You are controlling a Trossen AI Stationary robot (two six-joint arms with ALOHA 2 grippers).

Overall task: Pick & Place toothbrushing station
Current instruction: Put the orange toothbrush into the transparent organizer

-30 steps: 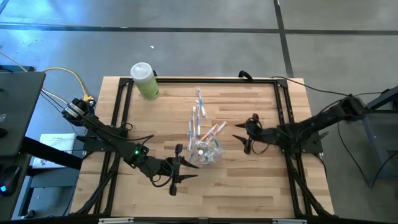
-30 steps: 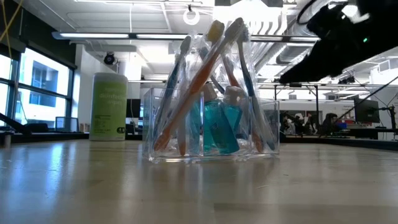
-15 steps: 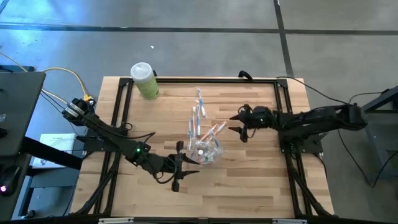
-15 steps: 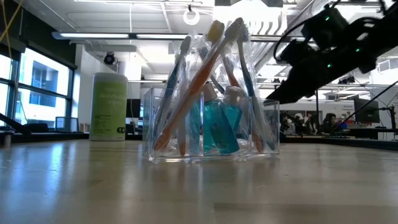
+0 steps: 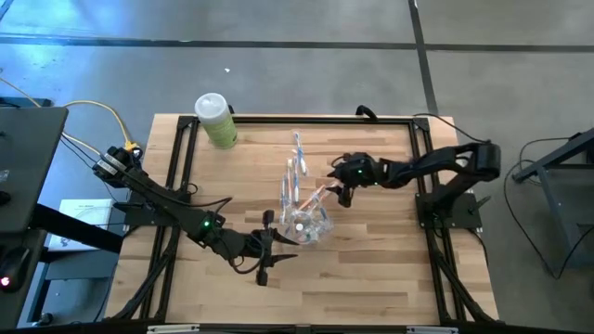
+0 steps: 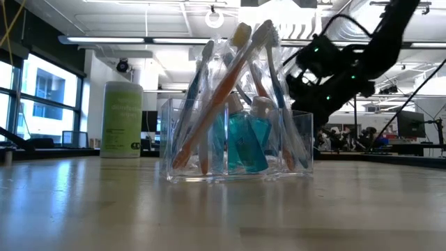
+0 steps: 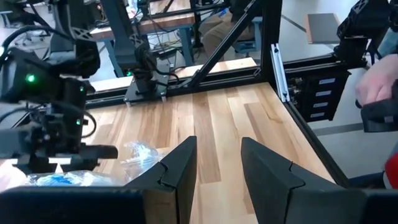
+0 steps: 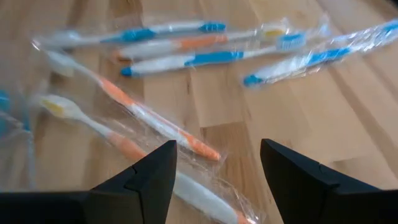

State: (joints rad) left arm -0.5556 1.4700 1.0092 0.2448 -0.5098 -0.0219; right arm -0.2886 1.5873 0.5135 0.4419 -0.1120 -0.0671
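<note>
A: While the right claw [image 5: 342, 186] hangs over the wrapped toothbrushes [image 8: 155, 124], are its fingers parted?

B: Yes, spread apart with nothing between them; an orange-handled brush [image 8: 149, 117] lies on the tabletop [image 5: 371, 269] below the gap.

A: And the clear holder [image 6: 237, 150]?

B: Near the middle of the tabletop, with several brushes standing tilted in it and small teal bottles [image 6: 244, 143] inside. More wrapped brushes [image 5: 295, 167] lie flat just behind it.

A: The left claw [image 5: 266, 252]?

B: Just beside the holder on the near-left side, fingers [image 7: 180, 168] partly open, holding nothing.

A: Anything else?

B: A light-green bottle [image 5: 215, 121] stands at the far-left corner.
</note>
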